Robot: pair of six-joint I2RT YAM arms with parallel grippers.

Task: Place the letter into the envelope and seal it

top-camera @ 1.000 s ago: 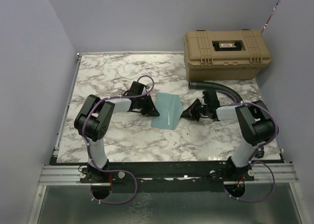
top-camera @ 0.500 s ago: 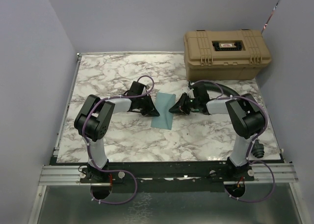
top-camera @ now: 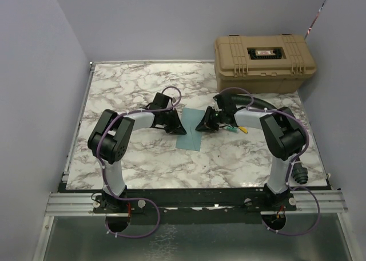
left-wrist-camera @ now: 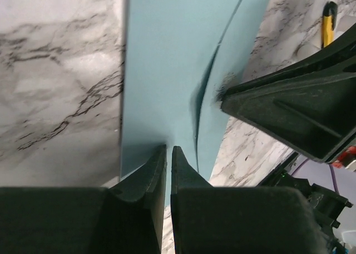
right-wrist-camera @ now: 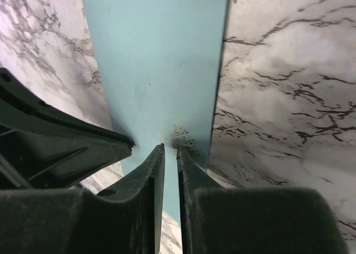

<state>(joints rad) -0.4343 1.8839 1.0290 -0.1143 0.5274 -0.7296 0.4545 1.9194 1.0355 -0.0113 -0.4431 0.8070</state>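
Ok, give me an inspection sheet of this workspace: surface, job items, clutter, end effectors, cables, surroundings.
Surface: marble table.
Job's things: envelope flat between the arms; letter seen only as a scrap of ornamental print at its edge.
Clutter: tan case back right; black hose in front of it.
End effectors: left end effector and right end effector nearly shut, tips on the envelope.
Cables: purple cables looped along both arms.
Surroundings: plain walls; metal rail at the near edge.
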